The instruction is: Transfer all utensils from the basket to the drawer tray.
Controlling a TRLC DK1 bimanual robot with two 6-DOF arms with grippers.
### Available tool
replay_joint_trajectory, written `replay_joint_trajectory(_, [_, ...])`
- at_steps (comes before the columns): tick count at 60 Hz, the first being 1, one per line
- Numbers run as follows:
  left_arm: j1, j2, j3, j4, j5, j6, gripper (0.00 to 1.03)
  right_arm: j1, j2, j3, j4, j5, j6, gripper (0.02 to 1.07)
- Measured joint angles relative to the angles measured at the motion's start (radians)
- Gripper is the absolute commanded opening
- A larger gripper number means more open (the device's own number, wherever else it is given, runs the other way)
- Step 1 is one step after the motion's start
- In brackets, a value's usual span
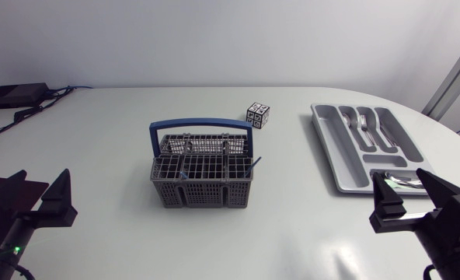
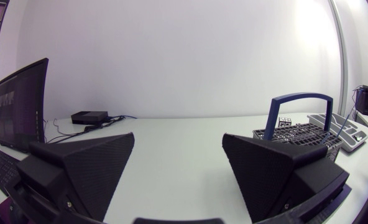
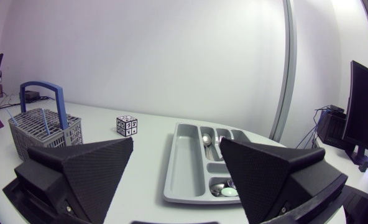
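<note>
Left jaws and right jaws are hanging spread, empty, the left away from the cutlery basket (image 1: 202, 190), the right over the front of the tray.

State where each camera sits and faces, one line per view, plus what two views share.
Head view: fixed above the table, looking down on the basket and tray; left gripper and right gripper at the lower corners.
Left wrist view: mounted behind the left gripper, which shows open in front; faces the back wall across the table, basket off to the right.
Right wrist view: mounted behind the right gripper, open in front; faces the tray.
Shared: both wrist views show basket, tray and patterned cube.
</note>
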Motion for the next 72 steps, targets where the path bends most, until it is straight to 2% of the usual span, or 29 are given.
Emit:
replay_joint_trajectory(48, [0.002, 0.000, 0.009, -0.016, 0.000, -0.011, 0.97, 0.008, 0.000, 0.001, -0.001, 0.000, 0.000, 1.02])
replay_joint_trajectory(59, [0.003, 0.040, 0.090, -0.061, -0.002, -0.026, 0.97, 0.020, 0.006, 0.029, -0.015, 0.000, 0.000, 1.02])
replay_joint_trajectory(72, [-0.006, 0.243, 0.260, -0.092, -0.004, -0.080, 0.97, 0.046, 0.143, 0.130, -0.011, 0.002, 0.000, 1.02])
